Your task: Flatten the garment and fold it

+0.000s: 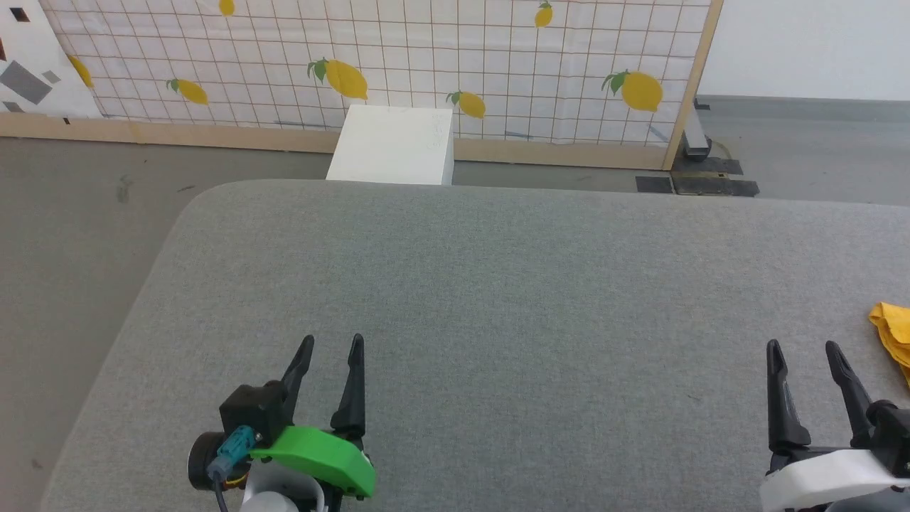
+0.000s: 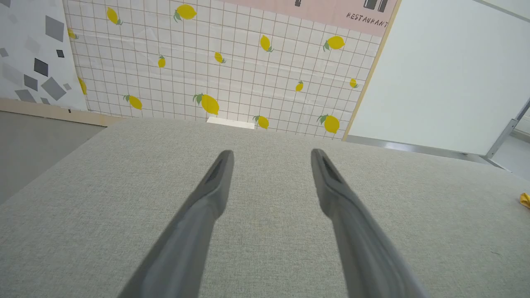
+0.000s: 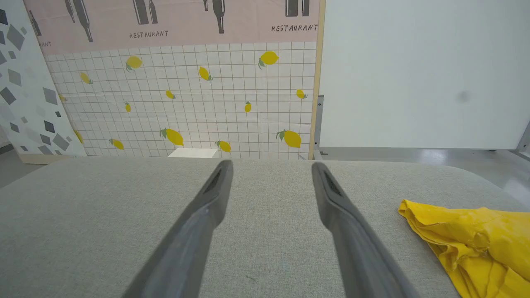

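Note:
The garment (image 1: 893,331) is a bright yellow crumpled heap at the far right of the grey padded table (image 1: 498,284), mostly cut off by the head view's edge. The right wrist view shows more of the garment (image 3: 476,244), bunched in folds, its print hidden. A small yellow tip of the garment (image 2: 525,200) shows at the left wrist view's right edge. My right gripper (image 1: 803,348) stands open just left of the cloth, not touching it. My left gripper (image 1: 331,343) stands open over bare table at the lower left, holding nothing.
A white box (image 1: 393,146) stands on the floor beyond the table's far edge. Behind it runs a lemon-patterned panel (image 1: 426,64) with a wooden frame. Grey floor (image 1: 71,235) lies left of the table's rounded corner.

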`<state>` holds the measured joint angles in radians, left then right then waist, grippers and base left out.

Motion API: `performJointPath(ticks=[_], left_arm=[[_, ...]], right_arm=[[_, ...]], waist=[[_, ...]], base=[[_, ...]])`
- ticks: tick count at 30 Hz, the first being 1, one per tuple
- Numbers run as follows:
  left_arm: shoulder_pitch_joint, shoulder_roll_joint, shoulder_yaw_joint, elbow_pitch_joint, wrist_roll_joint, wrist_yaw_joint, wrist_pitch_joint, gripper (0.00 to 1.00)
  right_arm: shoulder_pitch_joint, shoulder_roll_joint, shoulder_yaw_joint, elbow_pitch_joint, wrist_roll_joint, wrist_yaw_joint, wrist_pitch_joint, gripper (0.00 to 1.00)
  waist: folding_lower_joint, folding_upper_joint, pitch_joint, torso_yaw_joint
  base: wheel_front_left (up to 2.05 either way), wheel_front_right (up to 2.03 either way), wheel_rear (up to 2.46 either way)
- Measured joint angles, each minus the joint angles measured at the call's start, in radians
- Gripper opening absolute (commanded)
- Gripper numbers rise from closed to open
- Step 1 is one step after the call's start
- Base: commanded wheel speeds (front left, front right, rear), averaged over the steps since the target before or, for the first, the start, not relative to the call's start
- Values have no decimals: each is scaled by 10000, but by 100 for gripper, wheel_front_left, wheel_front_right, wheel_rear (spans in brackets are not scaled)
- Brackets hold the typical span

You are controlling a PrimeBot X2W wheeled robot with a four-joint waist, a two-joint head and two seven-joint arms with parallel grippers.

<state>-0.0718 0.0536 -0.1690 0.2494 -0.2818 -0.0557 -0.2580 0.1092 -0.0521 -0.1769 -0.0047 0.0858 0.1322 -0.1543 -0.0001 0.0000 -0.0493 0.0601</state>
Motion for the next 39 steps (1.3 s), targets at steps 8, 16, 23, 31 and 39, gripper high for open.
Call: performJointPath(ticks=[8,16,23,31,39], left_arm=[[1,0,-40,4,-13,46,0,100],[-3,0,-40,25,-13,46,12,0],[-3,0,-42,21,-13,46,13,0],[-4,0,-13,-33,25,46,104,0],[-3,0,104,-201,180,48,282,0]], right_arm=[[26,0,27,54,115,0,-2,100],[26,-2,69,125,196,2,0,0],[26,-2,71,125,196,0,0,0],[24,-2,115,125,194,0,52,0],[12,-2,215,125,142,0,146,0]], waist=[[0,0,72,-13],[0,0,97,-22],[0,0,101,-27],[0,0,121,-55],[0,0,145,-92]], base=[[0,0,0],[0,0,0],[0,0,0],[0,0,0],[0,0,0]])
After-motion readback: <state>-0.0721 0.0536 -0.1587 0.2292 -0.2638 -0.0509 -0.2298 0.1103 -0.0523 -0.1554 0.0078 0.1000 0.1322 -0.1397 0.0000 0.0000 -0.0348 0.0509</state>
